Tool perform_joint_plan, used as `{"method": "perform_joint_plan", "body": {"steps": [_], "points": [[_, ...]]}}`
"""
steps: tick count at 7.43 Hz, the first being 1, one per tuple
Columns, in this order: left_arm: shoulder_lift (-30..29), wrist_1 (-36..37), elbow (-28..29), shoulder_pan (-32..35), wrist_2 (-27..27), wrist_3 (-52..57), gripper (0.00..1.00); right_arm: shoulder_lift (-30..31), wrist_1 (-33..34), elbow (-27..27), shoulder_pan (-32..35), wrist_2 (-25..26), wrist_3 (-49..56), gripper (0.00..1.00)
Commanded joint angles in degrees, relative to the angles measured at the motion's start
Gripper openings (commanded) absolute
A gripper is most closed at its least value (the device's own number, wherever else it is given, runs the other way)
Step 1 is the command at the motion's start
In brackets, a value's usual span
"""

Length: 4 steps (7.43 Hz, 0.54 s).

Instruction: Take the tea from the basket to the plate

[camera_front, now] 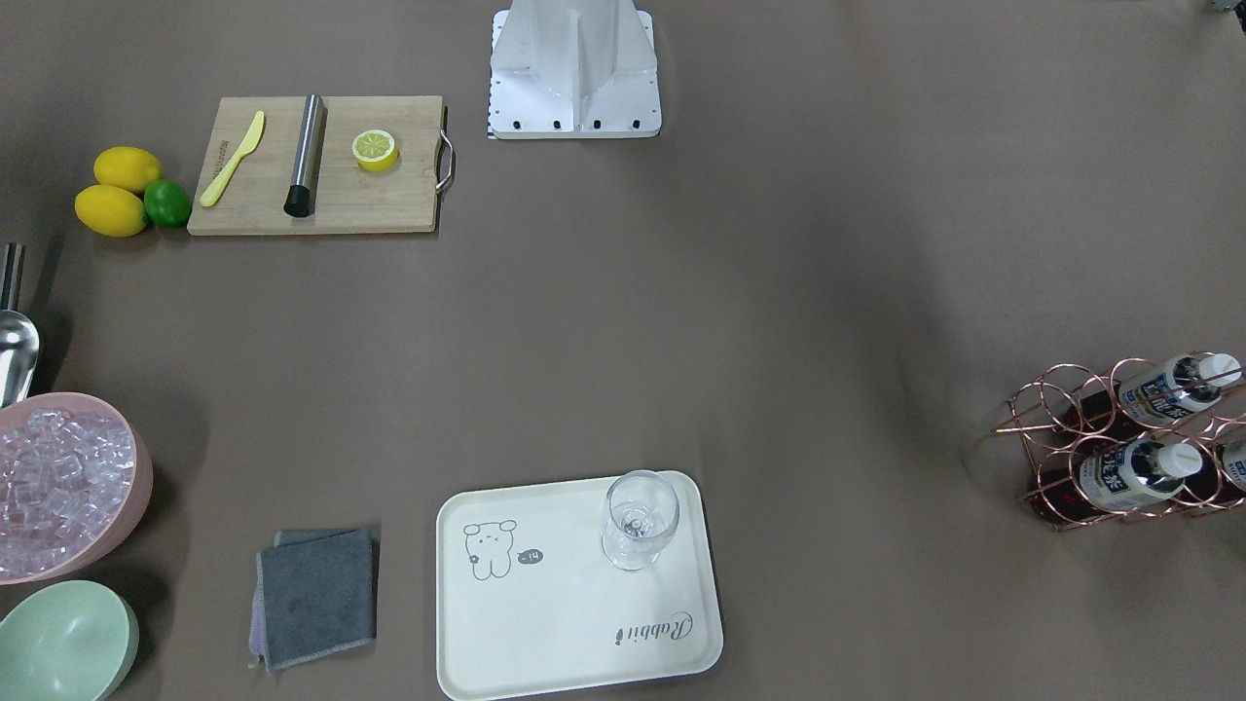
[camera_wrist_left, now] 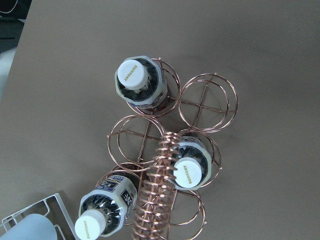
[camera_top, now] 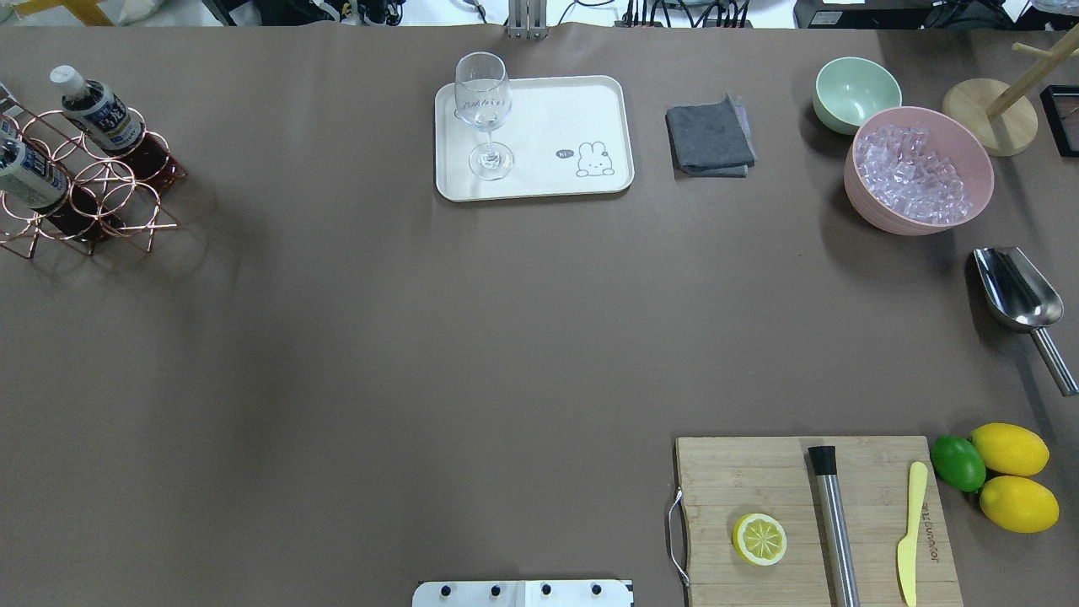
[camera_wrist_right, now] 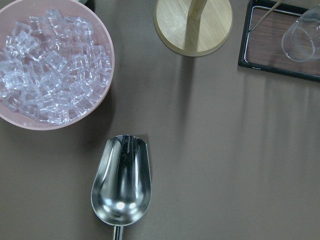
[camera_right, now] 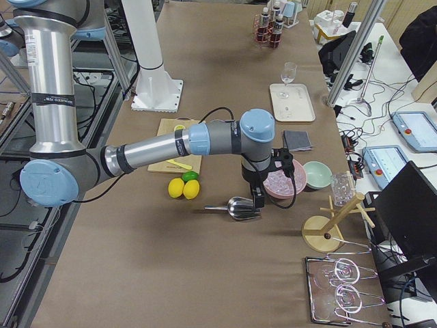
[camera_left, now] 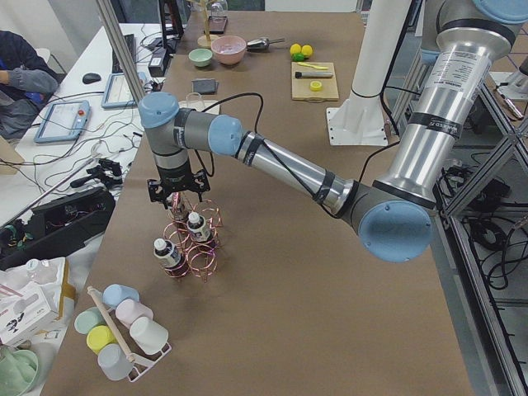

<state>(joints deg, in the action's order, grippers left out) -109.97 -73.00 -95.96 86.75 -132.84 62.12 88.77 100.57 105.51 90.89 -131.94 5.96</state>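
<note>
Here, white-capped tea [camera_wrist_left: 190,169] in copper-wire basket [camera_wrist_left: 155,200]

- Three tea bottles [camera_wrist_left: 134,75], in one basket [camera_wrist_left: 159,190].
- One plate [camera_front: 574,623], one wine glass [camera_front: 638,521].
- Two lemons [camera_front: 127,168], one lime [camera_front: 167,203], one lemon half [camera_front: 375,150].
- Two bowls [camera_top: 853,91], one scoop [camera_wrist_right: 121,180], one cutting board [camera_front: 389,200].

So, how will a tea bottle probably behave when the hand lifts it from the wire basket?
The tea bottle holds dark liquid, so probably heavy for its size. Its smooth plastic may be slippery. It stands close beside the basket handle, so it could catch on the wire.
</note>
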Motion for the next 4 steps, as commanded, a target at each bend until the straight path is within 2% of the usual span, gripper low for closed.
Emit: {"method": "perform_joint_plan", "body": {"steps": [1, 4], "points": [[-2.7, -0.04, 4.19, -0.08, -1.71, 1.33, 0.97, 0.61, -0.11, -2.23, -0.01, -2.43, 0.01, 1.0], [-3.67, -0.04, 4.99, -1.49, -2.95, 1.42, 0.97, 1.57, -0.11, -2.15, 0.16, -3.41, 0.1, 1.0]]}}
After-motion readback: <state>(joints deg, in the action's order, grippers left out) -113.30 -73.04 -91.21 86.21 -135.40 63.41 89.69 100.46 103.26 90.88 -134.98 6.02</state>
